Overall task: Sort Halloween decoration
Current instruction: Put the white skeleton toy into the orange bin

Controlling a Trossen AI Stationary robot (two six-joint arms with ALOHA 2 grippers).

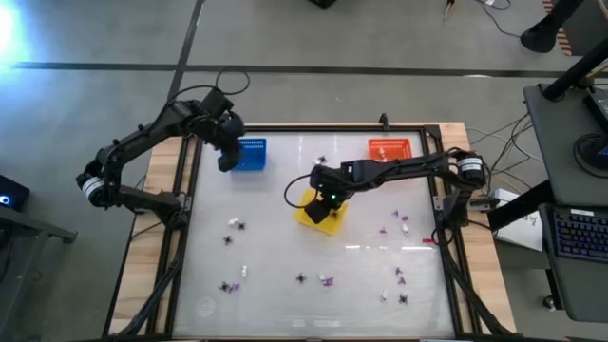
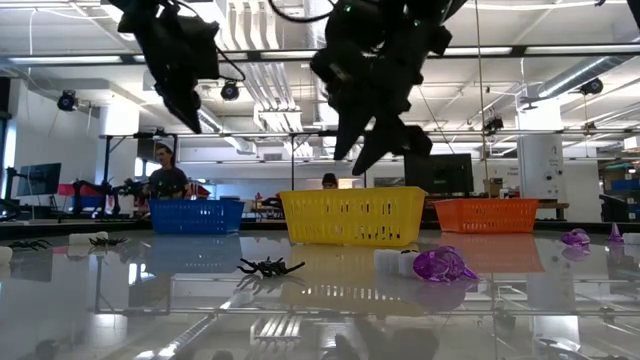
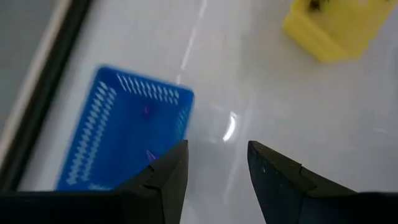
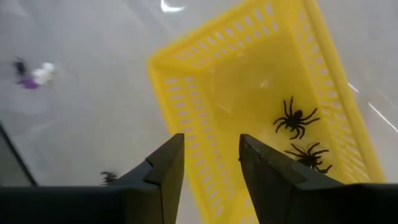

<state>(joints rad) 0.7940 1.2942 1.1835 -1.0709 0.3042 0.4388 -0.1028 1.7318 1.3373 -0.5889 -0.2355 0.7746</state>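
Glossy white tabletop (image 1: 285, 237): right gripper (image 4: 211, 168), jaws parted and empty, hung over yellow slotted plastic basket (image 4: 186, 99) holding two black toy spiders (image 4: 295, 118); nearest loose spider (image 1: 301, 278) lay nearer it than left gripper (image 3: 217, 180), likewise parted, empty.

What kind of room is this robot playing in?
Probably a robotics lab or workshop. The low view shows a big open hall with ceiling pipes, screens and people at benches. From above there is a desk with a keyboard beside the robot's table.
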